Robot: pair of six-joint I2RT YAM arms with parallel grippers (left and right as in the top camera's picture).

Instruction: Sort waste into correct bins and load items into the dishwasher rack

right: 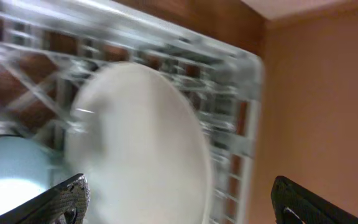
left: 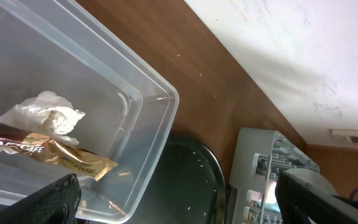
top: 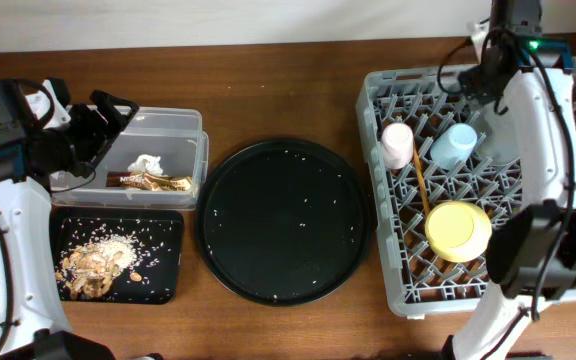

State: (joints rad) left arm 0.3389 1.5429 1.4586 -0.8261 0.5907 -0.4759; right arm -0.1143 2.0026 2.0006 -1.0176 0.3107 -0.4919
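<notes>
My left gripper (top: 111,112) (left: 179,202) is open and empty, above the clear tub (top: 186,125) (left: 160,93). The tub holds the crumpled white napkin (top: 146,162) (left: 42,115) and the brown-and-gold wrapper (top: 153,182) (left: 61,155). Beige scraps (top: 96,260) lie in the shallow black tray (top: 165,228). My right gripper (top: 480,72) (right: 185,205) is wide open over the grey rack (top: 398,290) (right: 229,68), right above the white plate (right: 142,137). That view is blurred. The rack holds the pink cup (top: 397,145), blue cup (top: 453,145) (right: 5,180), yellow bowl (top: 458,230) and a chopstick (top: 421,180).
A large round black tray (top: 283,220) (left: 191,180) with a few crumbs sits between the tub and the rack. My right arm stretches along the rack's right side and hides the plate in the overhead view. A wall runs behind the table.
</notes>
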